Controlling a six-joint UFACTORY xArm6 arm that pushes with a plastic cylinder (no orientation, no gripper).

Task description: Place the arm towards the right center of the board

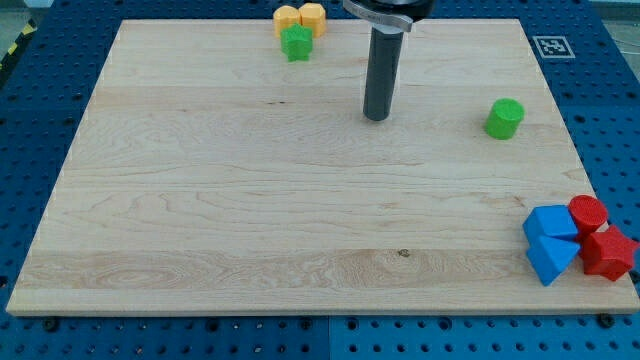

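My tip (377,116) rests on the wooden board (200,200), in its upper middle, a little right of centre. A green cylinder (504,118) stands well to the tip's right, near the board's right side. A green star-like block (296,43) lies up and to the left of the tip, with an orange block (287,18) and a yellow block (313,16) just above it at the top edge. The tip touches no block.
At the board's lower right corner sits a cluster: a blue cube (551,222), a blue triangular block (550,259), a red cylinder (588,212) and a red block (609,252). A fiducial marker (551,46) is printed at the top right corner.
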